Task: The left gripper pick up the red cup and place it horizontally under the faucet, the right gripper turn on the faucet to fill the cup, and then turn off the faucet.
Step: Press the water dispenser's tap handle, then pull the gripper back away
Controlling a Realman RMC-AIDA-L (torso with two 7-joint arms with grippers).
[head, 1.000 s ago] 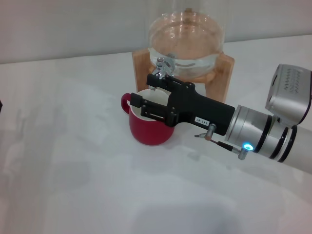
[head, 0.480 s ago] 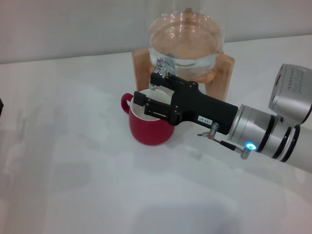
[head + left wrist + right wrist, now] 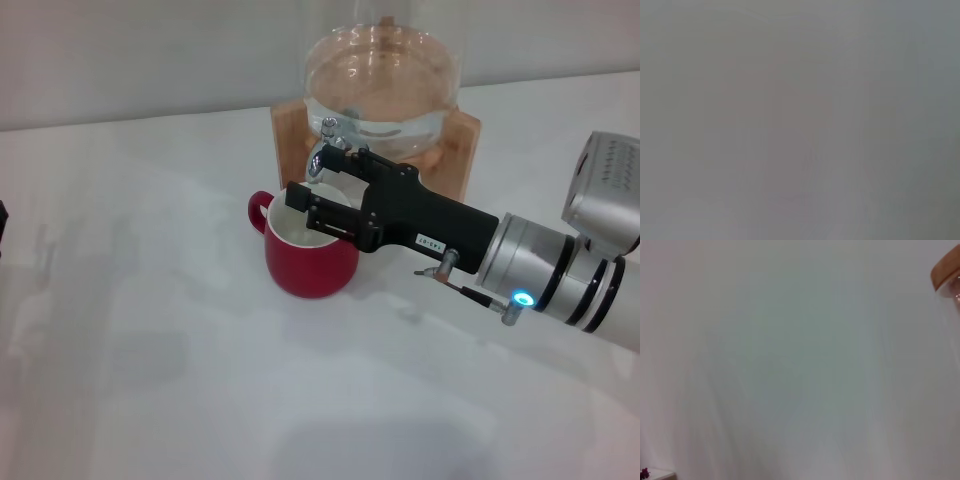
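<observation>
Red cup (image 3: 308,262) first: I see it upright on the white table (image 3: 150,380), just left of centre in the head view, its loop handle pointing toward the left of the frame and its white inside showing. At the far left edge of the frame a small dark sliver pokes in; I cannot tell what it is, and I do not see the left gripper anywhere. The left wrist view gives me only a flat grey blur.

Moving right, the faucet (image 3: 326,148) sits directly above the cup's back rim, its chrome spout curving down toward the cup's mouth. Behind it, at upper centre, stands the glass dispenser (image 3: 382,75) on its wooden stand (image 3: 462,150).

The right gripper (image 3: 325,190) reaches in from the right side of the frame, slanting up and left, its black body covering the right part of the cup's opening. Its fingers are spread apart, one near the faucet and the other lower down over the cup's rim, and I see nothing gripped between them. Whether the upper finger touches the faucet I cannot tell. Farther right, the silver arm carries a blue-lit ring (image 3: 521,298).

The right wrist view shows mostly a pale blank surface, with a wooden edge (image 3: 946,270) at upper right.
</observation>
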